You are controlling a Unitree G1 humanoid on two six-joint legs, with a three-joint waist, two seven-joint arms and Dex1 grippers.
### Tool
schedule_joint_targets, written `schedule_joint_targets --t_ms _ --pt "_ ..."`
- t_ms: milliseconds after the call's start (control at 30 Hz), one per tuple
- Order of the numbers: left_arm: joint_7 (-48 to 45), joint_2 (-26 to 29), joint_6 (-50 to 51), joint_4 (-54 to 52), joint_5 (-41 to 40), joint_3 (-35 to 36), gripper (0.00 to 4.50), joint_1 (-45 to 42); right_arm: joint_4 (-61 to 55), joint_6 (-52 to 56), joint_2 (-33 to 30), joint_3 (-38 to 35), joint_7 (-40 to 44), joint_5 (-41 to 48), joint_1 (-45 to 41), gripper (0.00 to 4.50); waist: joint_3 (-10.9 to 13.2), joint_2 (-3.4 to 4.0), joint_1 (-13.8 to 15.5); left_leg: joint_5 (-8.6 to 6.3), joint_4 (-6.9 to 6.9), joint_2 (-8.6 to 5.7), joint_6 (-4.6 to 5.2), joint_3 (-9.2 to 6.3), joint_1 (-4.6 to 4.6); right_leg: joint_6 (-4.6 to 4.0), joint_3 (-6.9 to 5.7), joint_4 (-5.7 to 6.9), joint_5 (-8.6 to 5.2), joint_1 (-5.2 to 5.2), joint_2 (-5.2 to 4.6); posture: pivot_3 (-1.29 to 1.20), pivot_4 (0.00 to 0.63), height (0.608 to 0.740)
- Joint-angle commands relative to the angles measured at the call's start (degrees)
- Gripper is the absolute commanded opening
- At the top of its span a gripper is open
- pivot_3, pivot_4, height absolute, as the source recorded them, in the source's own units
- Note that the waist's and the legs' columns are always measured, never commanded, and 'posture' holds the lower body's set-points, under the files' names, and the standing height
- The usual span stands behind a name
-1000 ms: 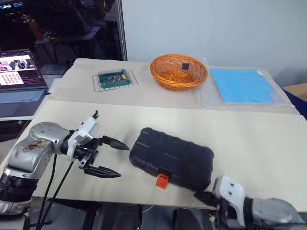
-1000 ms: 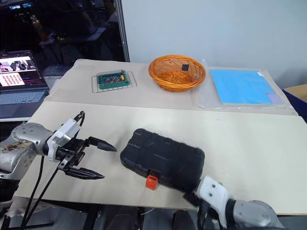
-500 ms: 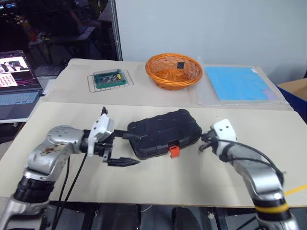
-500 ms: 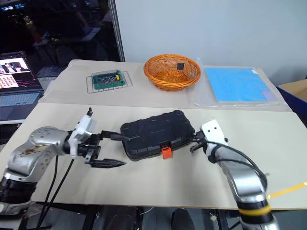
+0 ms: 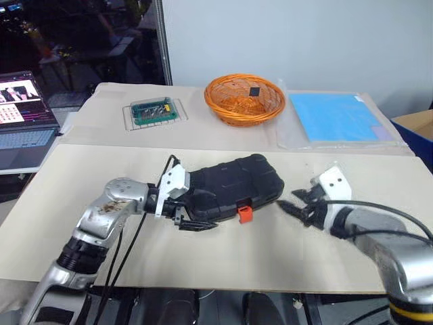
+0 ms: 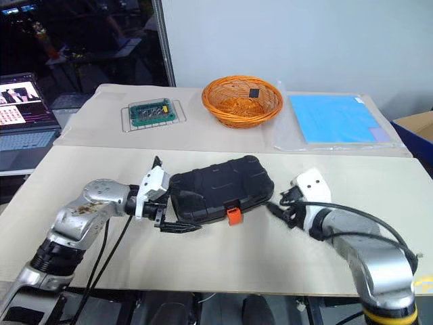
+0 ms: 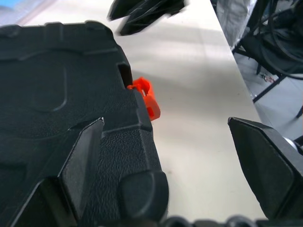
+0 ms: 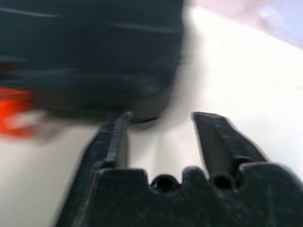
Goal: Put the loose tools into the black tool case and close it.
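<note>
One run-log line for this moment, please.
black tool case: shut, flat on table | left pincer: open, straddling case's end | right pincer: open, beside case's other end

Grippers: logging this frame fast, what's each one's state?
Left gripper: open, straddling the black tool case corner.
Right gripper: open, empty.

Beyond my work area I see an orange basket [image 5: 243,100] with a small black item inside, a green tray of small metal items to its left, a blue sheet [image 5: 335,118] to its right, and a laptop [image 5: 22,118] off the table's left edge.
</note>
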Motion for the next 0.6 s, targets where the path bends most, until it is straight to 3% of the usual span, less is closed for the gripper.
schedule_joint_targets --t_ms 33,167,433,533,567,600 --pt "-2.1 0.3 -2.5 3.0 2.8 -2.2 4.50 -1.1 -6.3 5.9 7.3 5.0 -8.3 0.5 0.4 4.15 0.0 0.00 -0.1 0.00 0.00 0.01 0.00 0.00 0.01 -0.01 0.00 0.01 0.01 0.01 0.00 0.00 0.150 0.740" --pt "-3.4 -0.1 -2.7 4.9 3.6 -3.0 4.50 -1.9 -6.4 7.9 14.1 10.7 -16.3 -2.9 -0.4 4.15 0.0 0.04 -0.2 0.02 0.00 0.02 -0.04 0.00 0.06 -0.25 0.02 -0.02 -0.03 0.00 -0.03 0.00 0.150 0.740" --pt "-5.0 -0.2 -2.9 5.1 4.0 -3.2 4.50 -2.7 -3.1 7.2 18.8 15.0 -23.6 -7.8 -0.8 4.15 -0.1 0.05 -0.1 0.02 0.01 0.02 -0.06 0.00 0.09 -0.18 0.01 -0.02 0.03 -0.07 -0.04 0.00 0.150 0.740" --pt "-5.1 -0.3 -3.0 5.3 4.2 -3.0 4.50 -2.9 -3.7 8.0 18.4 15.7 -23.9 -8.0 -0.5 3.49 -0.1 0.05 -0.1 0.03 0.01 0.01 -0.06 0.00 0.09 -0.14 0.02 -0.03 0.04 -0.05 -0.04 0.00 0.150 0.740" --pt "-5.2 -0.3 -3.2 5.5 4.3 -2.9 4.50 -2.9 -3.9 8.1 18.3 15.9 -23.8 -8.1 -0.4 2.99 -0.1 0.05 -0.1 0.03 0.01 0.01 -0.06 0.00 0.09 -0.14 0.02 -0.03 0.04 -0.05 -0.04 0.00 0.150 0.740" --pt "-5.2 -0.3 -3.3 5.6 4.4 -2.9 4.50 -2.9 -4.0 8.2 18.2 16.1 -23.6 -8.1 -0.4 2.78 -0.1 0.05 -0.1 0.03 0.01 0.01 -0.06 0.00 0.09 -0.14 0.02 -0.03 0.04 -0.05 -0.04 0.00 0.150 0.740"
